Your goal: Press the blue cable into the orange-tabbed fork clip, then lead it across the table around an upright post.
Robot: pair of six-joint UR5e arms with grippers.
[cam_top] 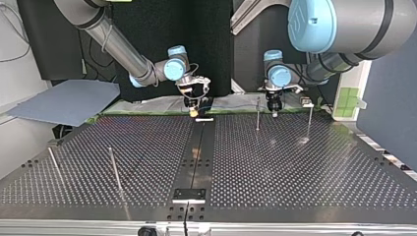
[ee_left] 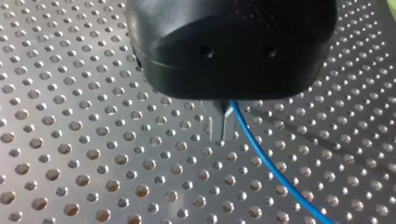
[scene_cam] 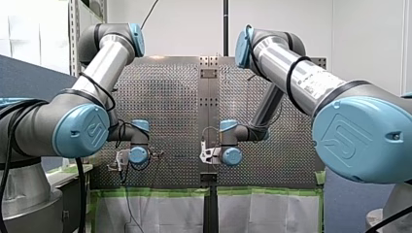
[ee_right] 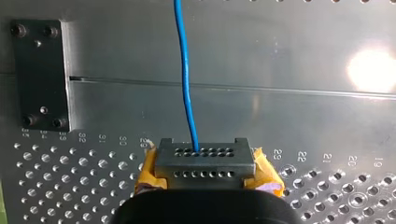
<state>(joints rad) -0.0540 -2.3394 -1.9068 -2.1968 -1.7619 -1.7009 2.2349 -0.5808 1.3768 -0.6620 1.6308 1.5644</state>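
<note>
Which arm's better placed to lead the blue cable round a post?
Probably my left: its black tool is shut on the thin blue cable and hangs just beside a thin upright metal post. My right tool sits over the dark centre strip, farther from any post.

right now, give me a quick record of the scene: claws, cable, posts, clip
left claw: shut on blue cable, close over the perforated table
right claw: yellow pads, shut on a dark block with holes, from which the blue cable runs ahead
upright posts: four thin ones in top view, two beside left claw
fork clip: cannot make out in any view
</note>
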